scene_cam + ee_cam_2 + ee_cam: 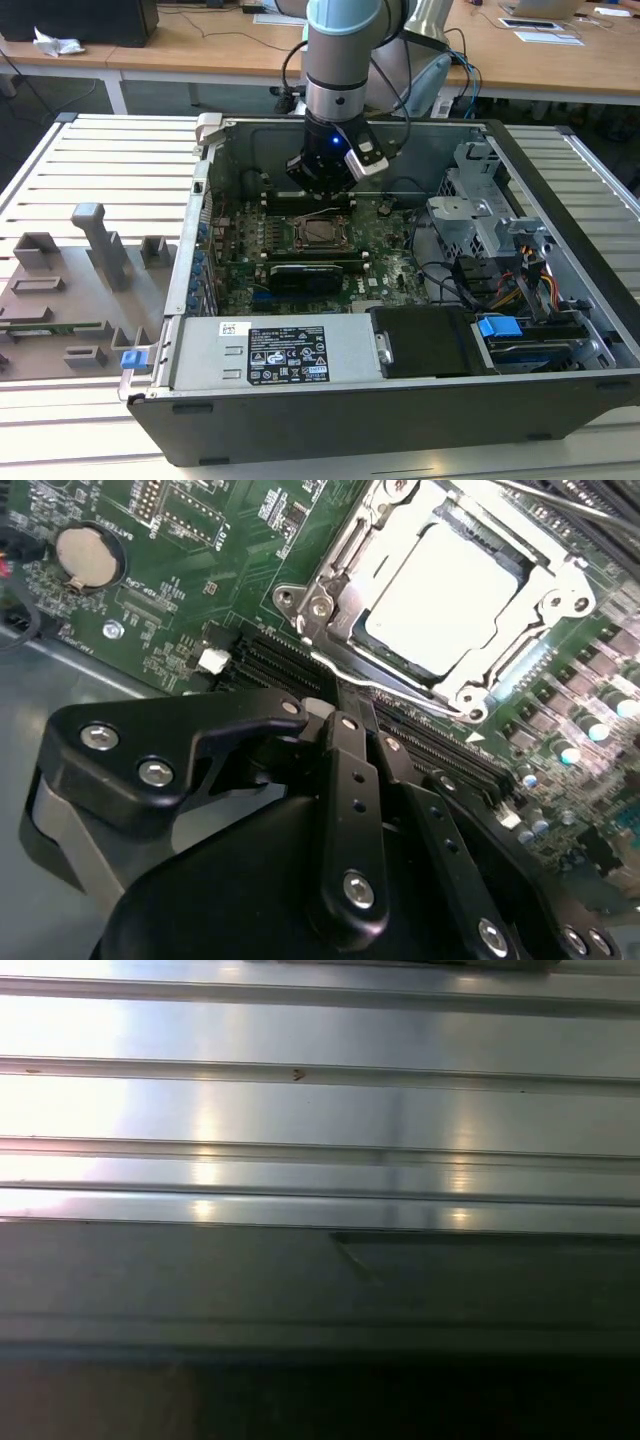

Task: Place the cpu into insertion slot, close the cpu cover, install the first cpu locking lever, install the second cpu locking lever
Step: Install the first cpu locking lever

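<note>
One end effector [345, 715], fingers clenched together and holding nothing, hangs inside the open computer case [560, 390] just above the motherboard [190, 590]. One cpu [440, 590] sits in the insertion slot [560, 610] just beyond the fingertips, one cpu cover [335, 570] down over its edges. One locking lever [375, 683] wire runs between tips and socket. Judged step: lever install; it calls for pressing the wire under its hook.
</note>
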### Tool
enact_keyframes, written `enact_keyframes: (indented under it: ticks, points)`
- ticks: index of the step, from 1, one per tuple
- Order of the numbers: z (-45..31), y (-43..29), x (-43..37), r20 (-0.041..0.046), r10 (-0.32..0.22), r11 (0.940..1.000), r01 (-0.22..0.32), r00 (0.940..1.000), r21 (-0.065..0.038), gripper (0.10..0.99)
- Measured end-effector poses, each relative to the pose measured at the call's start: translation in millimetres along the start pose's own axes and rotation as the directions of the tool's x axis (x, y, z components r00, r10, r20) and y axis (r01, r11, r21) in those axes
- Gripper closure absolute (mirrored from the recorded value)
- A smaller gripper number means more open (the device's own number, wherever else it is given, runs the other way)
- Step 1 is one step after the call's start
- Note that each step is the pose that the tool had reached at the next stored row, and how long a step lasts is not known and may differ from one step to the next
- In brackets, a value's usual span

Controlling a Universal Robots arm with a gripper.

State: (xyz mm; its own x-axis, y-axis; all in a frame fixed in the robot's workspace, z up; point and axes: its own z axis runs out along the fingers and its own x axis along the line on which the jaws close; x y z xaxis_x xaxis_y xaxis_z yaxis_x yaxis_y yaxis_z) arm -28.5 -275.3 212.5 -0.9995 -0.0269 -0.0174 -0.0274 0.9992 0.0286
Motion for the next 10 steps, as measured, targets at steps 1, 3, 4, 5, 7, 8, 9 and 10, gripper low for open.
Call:
enact_keyframes:
  ticks: [1, 3, 4, 5, 7, 8, 9, 10]
  points:
    - [-5.4, 0.2, -0.1, 0.0001, 0.0, 1.0, 0.0, 1.0, 0.0, 0.98]
    - [-10.7, 0.3, -0.1, -0.0002, 0.0, 1.0, 0.0, 1.0, 0.0, 0.98]
    - [-10.9, 0.3, -0.3, 0.0001, 0.0, 1.0, 0.0, 1.0, -0.002, 0.98]
    - [-10.8, 0.3, -0.8, -0.0007, 0.0, 1.0, 0.0, 1.0, -0.003, 0.98]
    - [-10.6, 0.1, -6.7, -0.0121, 0.0, 1.0, 0.0, 0.9999, -0.005, 0.98]
    - [-10.4, 0.0, -9.6, -0.0173, 0.001, 1.0, -0.001, 0.9999, -0.005, 0.98]
    - [-10.1, -0.1, -14.8, -0.0254, 0.001, 1.0, -0.001, 0.9997, -0.005, 0.98]
    - [-10.1, -0.2, -18.0, -0.0281, 0.001, 1.0, -0.001, 0.9996, -0.005, 0.98]
